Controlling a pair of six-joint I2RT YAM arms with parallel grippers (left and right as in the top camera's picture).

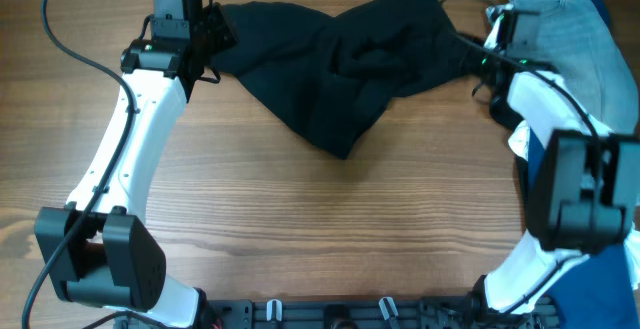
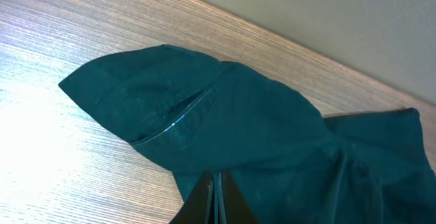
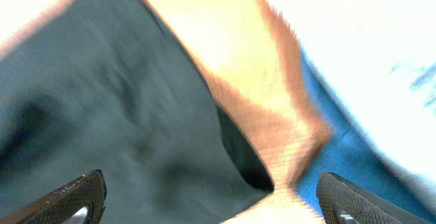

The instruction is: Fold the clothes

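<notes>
The black garment (image 1: 340,59) lies crumpled across the far part of the wooden table, stretching from the left gripper to the right gripper. My left gripper (image 1: 212,29) is at its far left end; in the left wrist view its fingers (image 2: 218,197) are pressed together well above the dark fabric (image 2: 231,122). My right gripper (image 1: 484,47) is at the garment's right end. In the right wrist view its fingers (image 3: 211,197) are wide apart over the blurred dark cloth (image 3: 122,115). No white label shows.
Light blue denim jeans (image 1: 575,29) lie at the far right, over dark blue fabric (image 1: 612,9) near the right arm; blue cloth also shows in the right wrist view (image 3: 368,149). The table's far edge shows in the left wrist view (image 2: 286,40).
</notes>
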